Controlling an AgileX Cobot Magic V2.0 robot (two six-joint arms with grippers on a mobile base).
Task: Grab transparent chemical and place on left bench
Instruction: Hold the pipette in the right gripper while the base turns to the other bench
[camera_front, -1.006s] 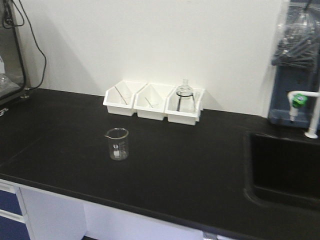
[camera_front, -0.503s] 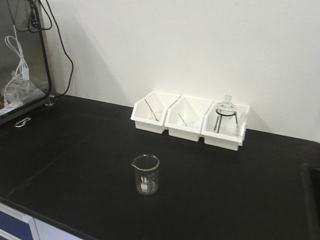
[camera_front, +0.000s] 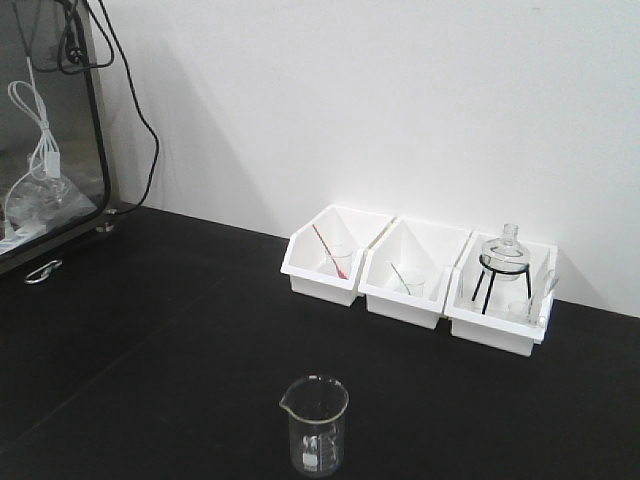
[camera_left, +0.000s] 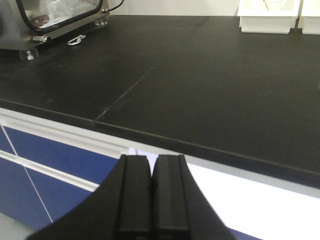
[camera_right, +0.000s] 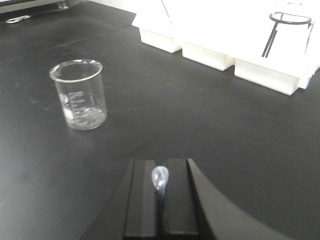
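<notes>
You had the clear dropper pipette (camera_right: 160, 179) pinched by its bulb in the right gripper (camera_right: 160, 166), over the black left bench (camera_right: 210, 125) near the glass beaker (camera_right: 80, 95). By my reading the grab was done and only the set-down remained. Your left gripper (camera_left: 151, 192) was closed on nothing.

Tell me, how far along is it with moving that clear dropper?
Grabbing looks done: the right gripper is shut on the clear dropper, whose bulb pokes up between its fingers. In hand: it hovers over the black bench, near the beaker. Left: setting the dropper down and letting go.
</notes>
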